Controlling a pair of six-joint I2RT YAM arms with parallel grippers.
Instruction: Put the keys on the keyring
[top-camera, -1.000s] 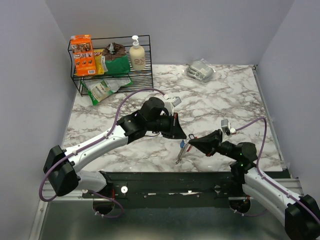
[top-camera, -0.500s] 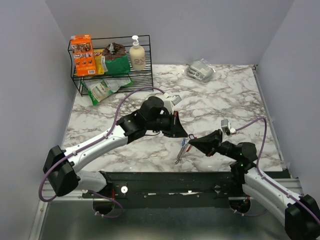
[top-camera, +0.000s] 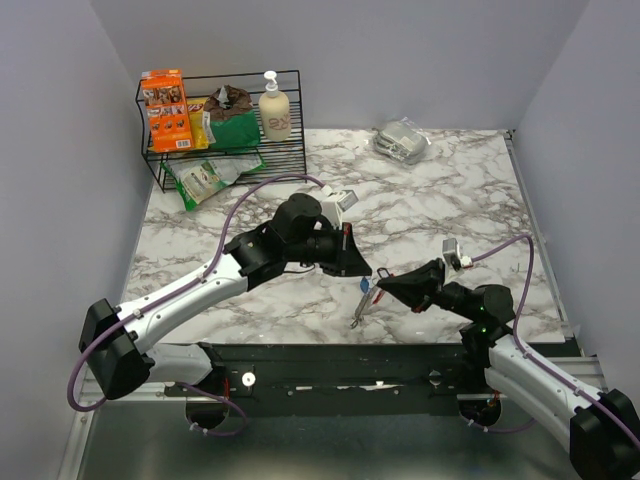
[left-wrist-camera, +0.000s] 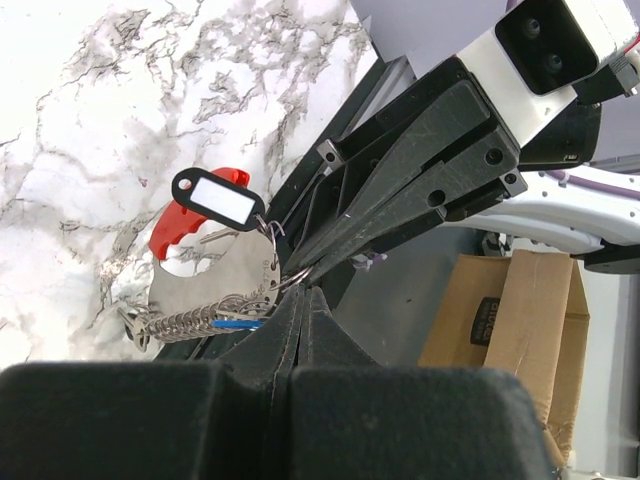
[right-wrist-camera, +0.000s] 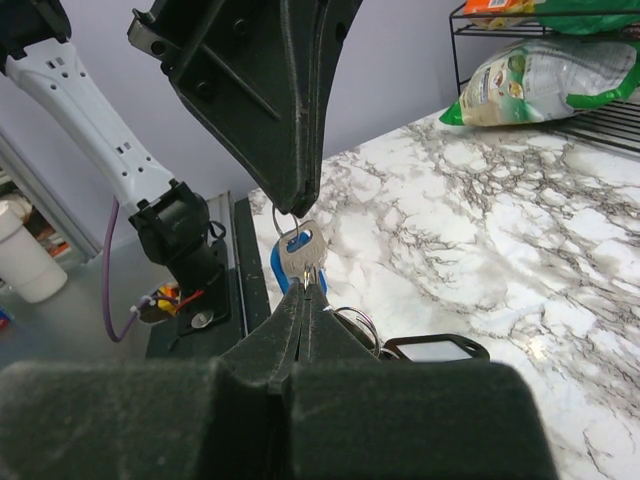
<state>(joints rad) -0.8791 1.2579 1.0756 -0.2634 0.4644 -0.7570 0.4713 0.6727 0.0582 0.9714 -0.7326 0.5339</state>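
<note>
The keyring's red clip (left-wrist-camera: 190, 225), a black tag (left-wrist-camera: 218, 198) and the silver chain (left-wrist-camera: 195, 320) hang between my two grippers, low over the table's front edge. In the top view the bunch (top-camera: 366, 292) dangles toward the table. My left gripper (left-wrist-camera: 303, 290) is shut on a thin ring of the keys. My right gripper (right-wrist-camera: 308, 285) is shut, its tips pinching the metal ring of the keyring. The blue-headed key (right-wrist-camera: 281, 278) hangs just behind it. The left gripper (right-wrist-camera: 275, 90) comes down from above and holds its thin ring over that key. The tips nearly touch (top-camera: 372, 276).
A black wire rack (top-camera: 215, 130) with boxes, bags and a pump bottle stands at the back left. A silver pouch (top-camera: 402, 140) lies at the back right. The black mounting rail (top-camera: 380, 360) runs just below the hanging keys. Purple cables loop off both arms.
The left arm's elbow and lower link have swung a little to the left. Both gripper tips and the hanging keys stay in nearly the same place.
</note>
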